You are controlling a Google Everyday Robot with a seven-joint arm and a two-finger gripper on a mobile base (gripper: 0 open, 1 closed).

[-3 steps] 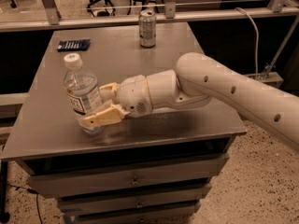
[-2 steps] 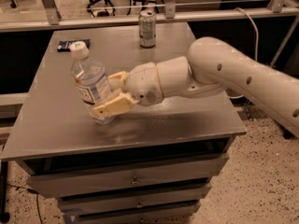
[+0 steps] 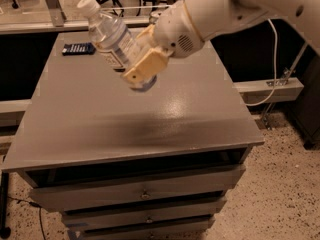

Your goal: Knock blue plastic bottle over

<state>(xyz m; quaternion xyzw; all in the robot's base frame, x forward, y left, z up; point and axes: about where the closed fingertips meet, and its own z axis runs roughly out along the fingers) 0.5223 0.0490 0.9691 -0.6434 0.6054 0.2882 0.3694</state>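
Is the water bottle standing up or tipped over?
Tipped. The bottle leans, its cap pointing up-left, gripped in the claw above the table.

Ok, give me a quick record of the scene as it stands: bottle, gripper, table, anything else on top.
bottle: blue plastic bottle, tilted, white cap pointing up and towards the view's left, appears lifted off the table
gripper: gripper closed around the bottle's lower part, above the middle of the tabletop
table: grey table, with drawers below
other: small dark blue object lying near the far left corner
task state: bottle not yet lying on the table
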